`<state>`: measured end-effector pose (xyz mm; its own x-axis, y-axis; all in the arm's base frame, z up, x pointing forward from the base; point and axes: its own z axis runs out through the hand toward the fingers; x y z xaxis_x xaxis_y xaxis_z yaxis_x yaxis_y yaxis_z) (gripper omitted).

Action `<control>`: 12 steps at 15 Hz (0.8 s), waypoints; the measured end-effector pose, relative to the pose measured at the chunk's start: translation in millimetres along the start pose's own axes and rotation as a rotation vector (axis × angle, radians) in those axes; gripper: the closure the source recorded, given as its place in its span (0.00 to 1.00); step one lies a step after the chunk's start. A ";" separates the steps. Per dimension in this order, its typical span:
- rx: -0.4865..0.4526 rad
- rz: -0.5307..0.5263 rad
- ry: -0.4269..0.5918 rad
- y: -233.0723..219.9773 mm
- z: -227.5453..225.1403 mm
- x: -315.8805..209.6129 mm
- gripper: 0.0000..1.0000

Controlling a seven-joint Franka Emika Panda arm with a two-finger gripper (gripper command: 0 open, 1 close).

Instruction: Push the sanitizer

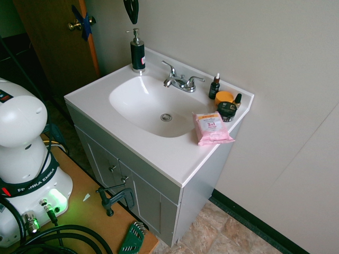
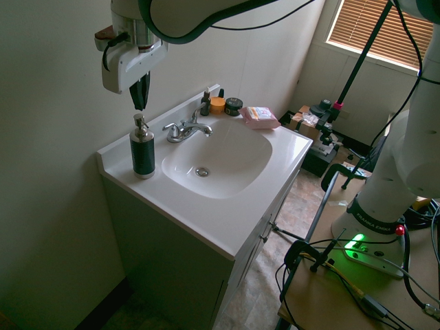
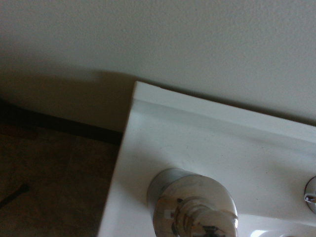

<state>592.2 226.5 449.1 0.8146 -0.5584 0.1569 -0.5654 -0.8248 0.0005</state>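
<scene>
The tall dark cylindrical sanitizer bottle (image 2: 142, 147) with its silver pump head is standing upright on the far left corner of the white vanity top (image 2: 227, 223), while the black two-finger gripper (image 2: 139, 103), seemingly pinched shut and empty, is hanging just above the pump.

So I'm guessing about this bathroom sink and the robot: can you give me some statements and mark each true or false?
1. The sanitizer stands upright at a back corner of the counter. True.
2. The gripper is clamped around the sanitizer. False: it hangs above the pump head, fingers together, holding nothing.
3. A pink packet lies on the counter near the small jars. True.
4. Water runs from the faucet. False: none is visible and the basin looks dry.
5. The sanitizer lies tipped in the basin. False: it stands on the counter.
</scene>
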 end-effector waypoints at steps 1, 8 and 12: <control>-0.006 0.002 -0.004 0.4 4.9 1.3 1.00; -0.015 -0.004 -0.004 -3.2 11.7 -2.1 1.00; -0.026 -0.004 -0.009 -1.8 19.5 -2.0 1.00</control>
<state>594.1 227.3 429.6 0.8177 -0.5561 0.1484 -0.5655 -0.8243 0.0269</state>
